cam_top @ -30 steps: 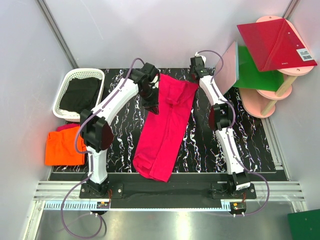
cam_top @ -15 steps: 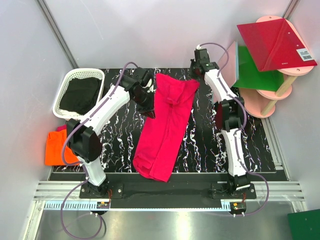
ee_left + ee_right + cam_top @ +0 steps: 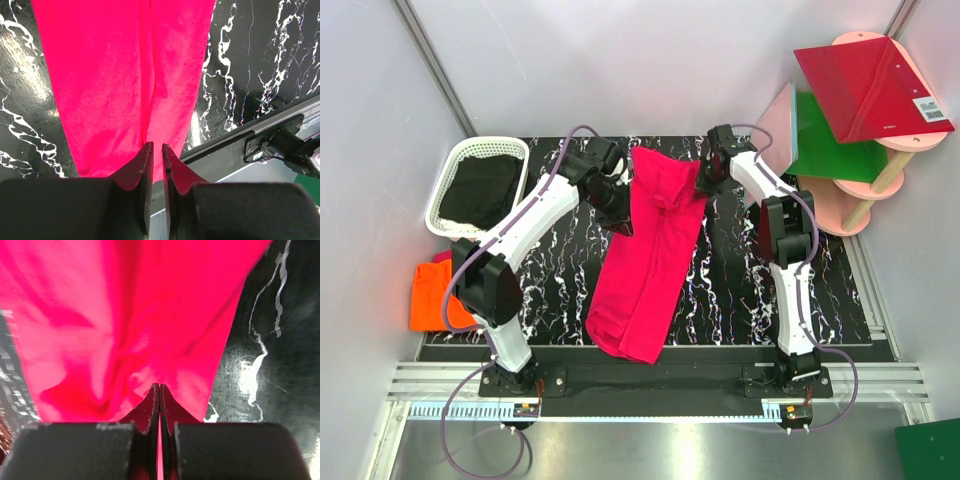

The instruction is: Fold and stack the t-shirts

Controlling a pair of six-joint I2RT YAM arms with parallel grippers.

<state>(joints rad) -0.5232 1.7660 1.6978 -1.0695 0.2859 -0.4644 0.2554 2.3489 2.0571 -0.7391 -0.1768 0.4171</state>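
Observation:
The hot pink t-shirt (image 3: 650,260) lies as a long band down the middle of the black marbled mat (image 3: 560,290), from its far part to its near edge. My left gripper (image 3: 623,222) sits at the shirt's left edge. In the left wrist view its jaws (image 3: 156,145) show only a thin slit, with the pink cloth (image 3: 115,75) running up a crease to the tips. My right gripper (image 3: 703,180) is at the shirt's far right corner. It (image 3: 159,385) is shut, with the pink cloth (image 3: 125,315) below the jaws. The orange t-shirt (image 3: 445,295) lies folded off the mat's left side.
A white basket (image 3: 455,170) with dark cloth stands at the far left. Stiff red (image 3: 870,85) and green (image 3: 835,150) panels rest on a pink stand (image 3: 845,215) at the far right. A metal rail (image 3: 650,385) runs along the near edge.
My right gripper has come back from the far edge toward the near side, onto the shirt's far right corner. The left arm's elbow swung out to the left; its gripper stayed put.

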